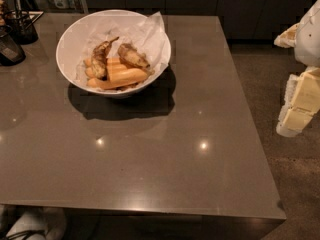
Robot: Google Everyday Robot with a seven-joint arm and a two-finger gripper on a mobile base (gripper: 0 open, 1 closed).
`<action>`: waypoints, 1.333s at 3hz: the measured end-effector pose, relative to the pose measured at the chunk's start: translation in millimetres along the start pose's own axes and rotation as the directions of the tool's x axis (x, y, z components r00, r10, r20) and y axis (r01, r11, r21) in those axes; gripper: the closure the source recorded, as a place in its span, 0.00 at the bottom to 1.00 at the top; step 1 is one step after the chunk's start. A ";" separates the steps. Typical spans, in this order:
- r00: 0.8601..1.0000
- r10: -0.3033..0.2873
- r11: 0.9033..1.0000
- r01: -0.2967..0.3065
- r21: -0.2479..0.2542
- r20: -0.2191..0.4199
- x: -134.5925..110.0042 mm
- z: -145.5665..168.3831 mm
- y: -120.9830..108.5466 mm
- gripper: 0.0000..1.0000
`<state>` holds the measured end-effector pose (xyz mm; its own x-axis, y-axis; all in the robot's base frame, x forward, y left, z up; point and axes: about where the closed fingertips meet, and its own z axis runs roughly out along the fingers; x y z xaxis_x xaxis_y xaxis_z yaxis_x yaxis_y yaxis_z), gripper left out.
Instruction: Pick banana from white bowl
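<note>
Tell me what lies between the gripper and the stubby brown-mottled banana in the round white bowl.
Camera view: the paper-lined rim of the white bowl, then bare grey tabletop and floor, before the gripper beside the table's right edge.

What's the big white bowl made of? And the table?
The white bowl looks like glazed ceramic or maybe plastic: smooth, plain, faintly shiny. The table looks like polished stone or laminate, since it mirrors bright spots. The gripper hangs beyond the table's right edge.
</note>
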<state>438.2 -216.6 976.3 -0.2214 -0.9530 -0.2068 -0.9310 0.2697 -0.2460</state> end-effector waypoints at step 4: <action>0.998 0.048 0.996 -0.045 0.083 -0.045 -107.2 0.1 -101.1 0.00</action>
<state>556.1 -141.7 1023.2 -0.2790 -0.9441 -0.1757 -0.8929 0.3224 -0.3143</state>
